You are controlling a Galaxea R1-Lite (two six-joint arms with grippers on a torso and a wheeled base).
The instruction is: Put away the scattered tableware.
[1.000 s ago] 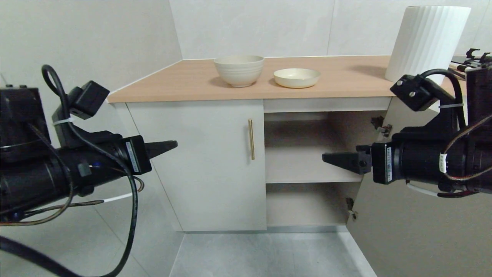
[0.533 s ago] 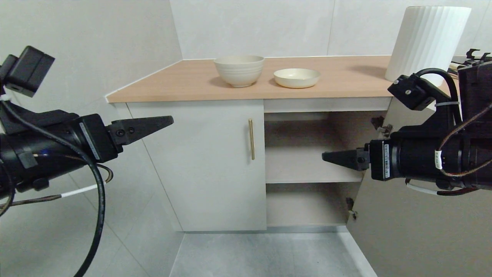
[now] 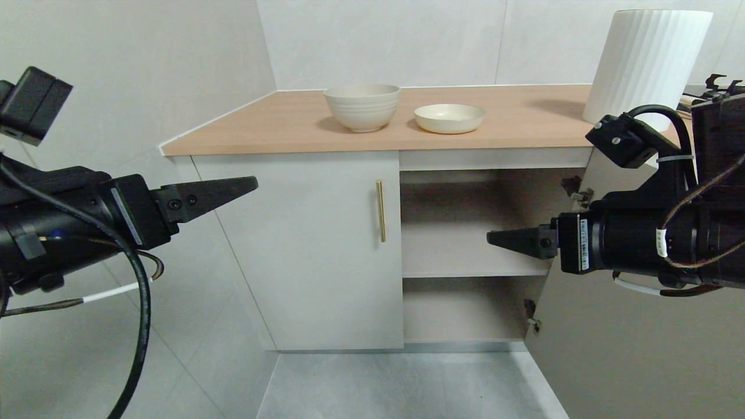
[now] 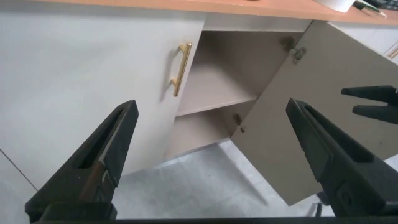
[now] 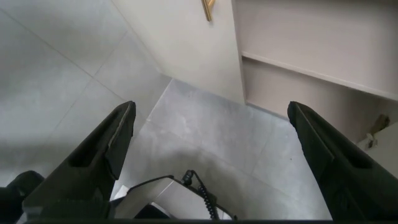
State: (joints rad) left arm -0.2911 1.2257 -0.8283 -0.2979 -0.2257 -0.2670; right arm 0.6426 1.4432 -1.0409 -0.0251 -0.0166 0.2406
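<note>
A ribbed beige bowl (image 3: pixel 362 106) and a shallow cream dish (image 3: pixel 449 117) stand side by side on the wooden countertop (image 3: pixel 262 125). My left gripper (image 3: pixel 233 189) (image 4: pixel 210 109) hangs open in front of the shut left cabinet door (image 3: pixel 314 250), below counter height, holding nothing. Level with the shelf (image 3: pixel 460 250) of the open cabinet compartment, my right gripper (image 3: pixel 500 238) (image 5: pixel 210 109) is also open and holds nothing. Both grippers are well below the tableware and apart from it.
The right cabinet door (image 3: pixel 611 349) is swung open beside my right arm. A brass handle (image 3: pixel 380 210) (image 4: pixel 180 68) runs down the shut door. A tall white ribbed vase (image 3: pixel 646 64) stands at the counter's right. Grey tiled floor (image 3: pixel 407 384) lies below.
My left arm has risen, its gripper now higher in front of the shut door. The right arm has barely shifted.
</note>
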